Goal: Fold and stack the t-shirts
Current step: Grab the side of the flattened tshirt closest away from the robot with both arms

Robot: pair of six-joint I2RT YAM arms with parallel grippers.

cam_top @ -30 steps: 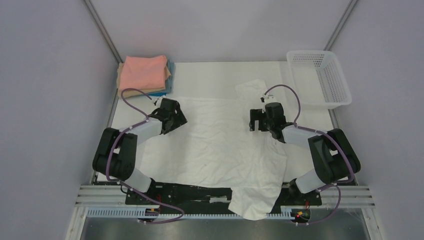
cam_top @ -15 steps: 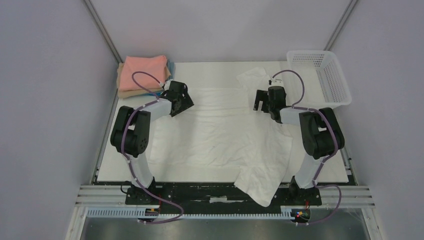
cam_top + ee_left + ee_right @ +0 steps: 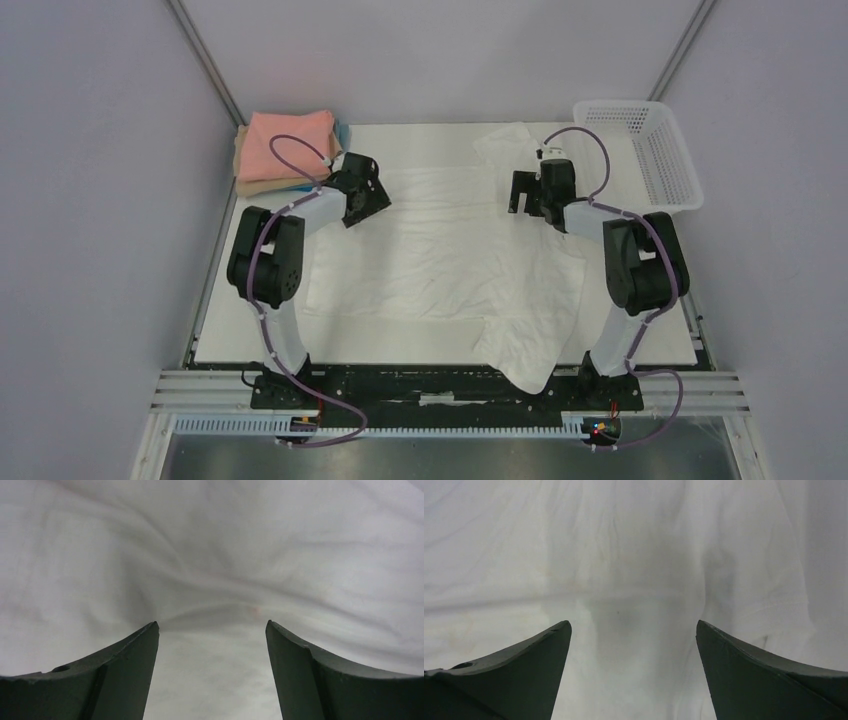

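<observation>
A: Where's the white shirt (image 3: 440,250)?
B: Spread flat and wrinkly across the middle of the table (image 3: 240,320). One sleeve pokes out at the far edge, just left of the basket (image 3: 625,104). Another flap at near right hangs over the table's near edge.

A: Left gripper (image 3: 366,198)?
B: Over the shirt's far-left corner, arm stretched far. In the left wrist view the gripper (image 3: 211,625) has its fingers (image 3: 125,675) spread wide, nothing pinched. Only white cloth shows between them, with a soft ridge of fabric across the gap. Can't tell if the tips touch it.

A: Right gripper (image 3: 522,195)?
B: Far-right part of the shirt, just near of that far sleeve. In the right wrist view the gripper (image 3: 633,622) is also wide apart. Its fingers (image 3: 524,675) frame flat cloth with a seam line running left to right. Holding nothing.

A: Other shirts?
B: Folded stack in the far-left corner, pink (image 3: 290,143) on top. Tan (image 3: 243,170) shows at the left edge and blue (image 3: 344,133) peeks out on the right. The stack sits just beside the left gripper, apart from the white shirt.

A: Basket?
B: Far-right corner, white mesh, just right of the right gripper.
</observation>
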